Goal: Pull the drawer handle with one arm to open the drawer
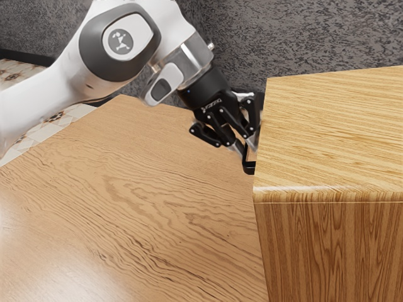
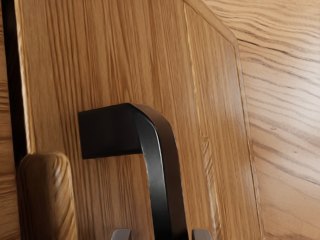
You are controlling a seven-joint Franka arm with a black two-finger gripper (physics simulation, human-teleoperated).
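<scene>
Exterior view shows the hand (image 1: 249, 146) at the drawer front (image 2: 100, 60), by the black handle (image 2: 160, 165); its fingers (image 2: 120, 234) stand spread astride it.

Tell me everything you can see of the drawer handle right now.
The handle is a flat black bar, metal-looking with a dull sheen, bent at a rounded corner and standing off the wooden drawer front. The gripper is at it, a fingertip on either side; a gap shows beside one, so no grip yet.
</scene>
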